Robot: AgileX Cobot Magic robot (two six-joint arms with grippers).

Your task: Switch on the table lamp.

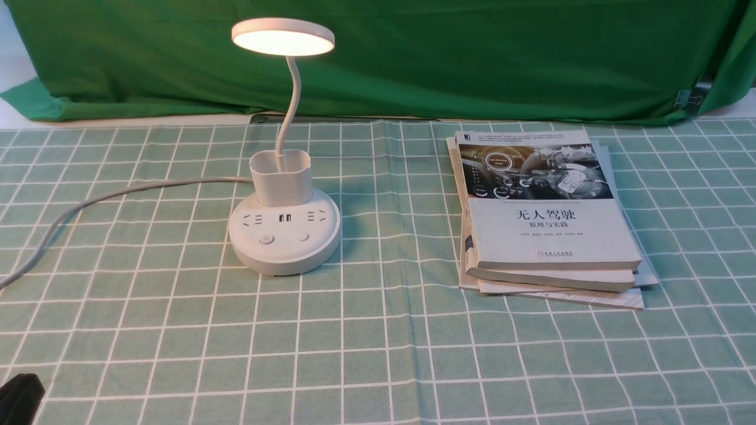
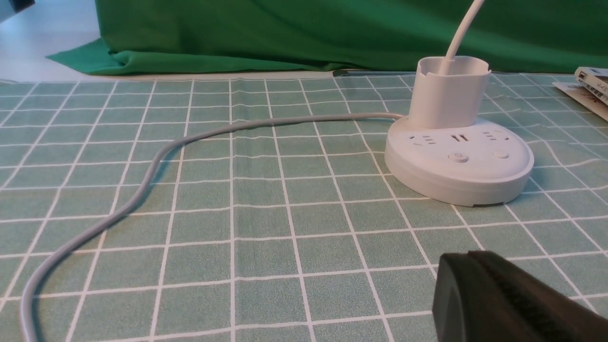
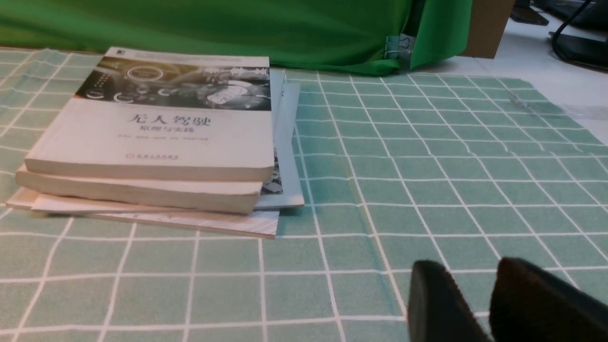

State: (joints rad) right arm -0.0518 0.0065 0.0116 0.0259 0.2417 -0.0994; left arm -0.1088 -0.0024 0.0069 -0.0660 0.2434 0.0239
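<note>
Already the lamp (image 1: pixel 283 177) glows, so nothing needs pressing; left gripper (image 2: pixel 479 280) looks closed and empty, right gripper (image 3: pixel 475 294) slightly apart, empty.

A white lamp (image 1: pixel 284 230) with a grey cord (image 1: pixel 118 192) and white-covered books (image 1: pixel 546 218) sit on a green, white-checked table (image 1: pixel 378 354) before a green backdrop (image 1: pixel 472 53).

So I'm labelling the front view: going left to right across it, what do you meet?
Left claw at the near corner → grey cord → table lamp, its head lit → stack of books.
</note>
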